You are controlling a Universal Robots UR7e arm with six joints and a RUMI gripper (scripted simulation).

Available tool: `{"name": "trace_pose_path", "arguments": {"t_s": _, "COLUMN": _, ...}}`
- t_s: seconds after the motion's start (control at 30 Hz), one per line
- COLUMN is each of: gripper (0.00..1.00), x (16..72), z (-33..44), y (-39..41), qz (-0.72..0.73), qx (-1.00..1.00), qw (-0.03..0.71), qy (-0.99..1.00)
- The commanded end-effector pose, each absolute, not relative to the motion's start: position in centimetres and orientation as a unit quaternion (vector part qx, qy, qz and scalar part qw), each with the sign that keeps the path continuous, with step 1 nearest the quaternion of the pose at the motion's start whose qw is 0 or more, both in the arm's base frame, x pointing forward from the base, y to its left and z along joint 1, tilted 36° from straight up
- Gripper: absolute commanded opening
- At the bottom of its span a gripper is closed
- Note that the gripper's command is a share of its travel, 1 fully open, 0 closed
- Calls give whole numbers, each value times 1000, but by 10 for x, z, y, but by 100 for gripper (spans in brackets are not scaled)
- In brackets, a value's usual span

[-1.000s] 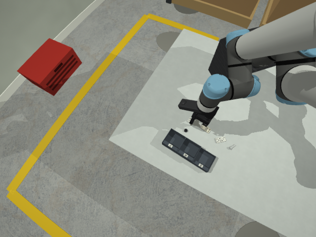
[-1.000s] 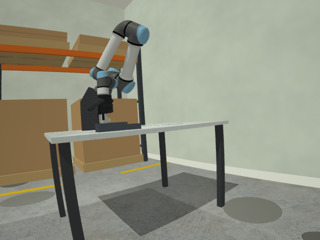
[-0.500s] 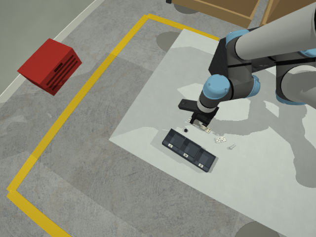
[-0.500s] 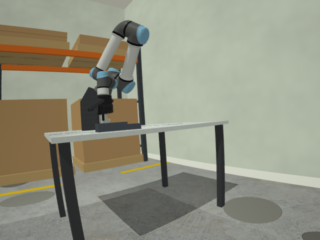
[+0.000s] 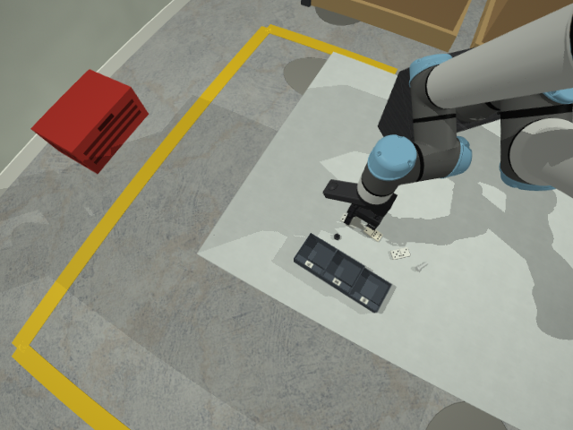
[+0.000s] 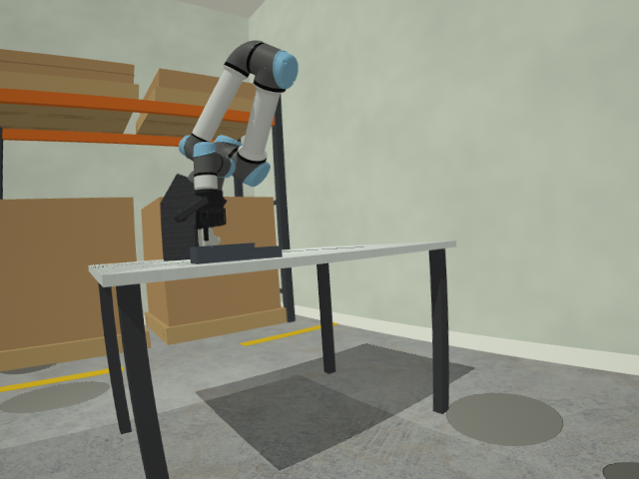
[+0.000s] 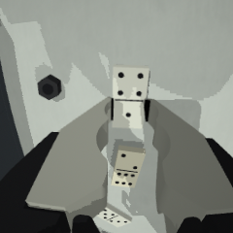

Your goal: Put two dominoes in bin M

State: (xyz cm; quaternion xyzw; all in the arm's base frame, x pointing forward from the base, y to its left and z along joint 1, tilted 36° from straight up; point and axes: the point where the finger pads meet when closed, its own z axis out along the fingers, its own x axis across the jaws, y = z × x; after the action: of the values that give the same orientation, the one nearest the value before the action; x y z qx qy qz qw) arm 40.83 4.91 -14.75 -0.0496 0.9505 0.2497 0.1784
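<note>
My gripper [image 7: 128,100] [image 5: 357,222] [image 6: 208,233] is shut on a white domino [image 7: 130,89] [image 5: 344,217], gripping it across its lower half, low over the table [image 5: 462,333] [image 6: 319,255]. A second domino [image 7: 127,167] [image 5: 375,234] lies on the table between my fingers and behind the held one. A third domino [image 7: 113,216] [image 5: 400,253] lies further back. A dark row of three bins [image 5: 342,272] [image 6: 235,251] stands upright just beside them. Each bin has a small label that is too small to read.
A black nut [image 5: 337,236] [image 7: 49,87] lies between the held domino and the bins. A small grey bolt [image 5: 421,266] lies past the third domino. A red box [image 5: 88,120] sits on the floor. Cardboard boxes [image 6: 62,278] stand behind the table.
</note>
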Motion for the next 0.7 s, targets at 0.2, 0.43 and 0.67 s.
{"name": "trace_pose_path", "arguments": {"t_s": 0.2, "gripper": 0, "x": 409, "z": -147, "y": 49, "qz": 249, "qx": -50, "qw": 179, "qy": 950}}
{"name": "trace_pose_path", "arguments": {"t_s": 0.43, "gripper": 0, "x": 407, "z": -145, "y": 47, "qz": 249, "qx": -50, "qw": 179, "qy": 950}}
{"name": "trace_pose_path", "arguments": {"t_s": 0.67, "gripper": 0, "x": 400, "z": -126, "y": 36, "qz": 249, "qx": -50, "qw": 179, "qy": 950}}
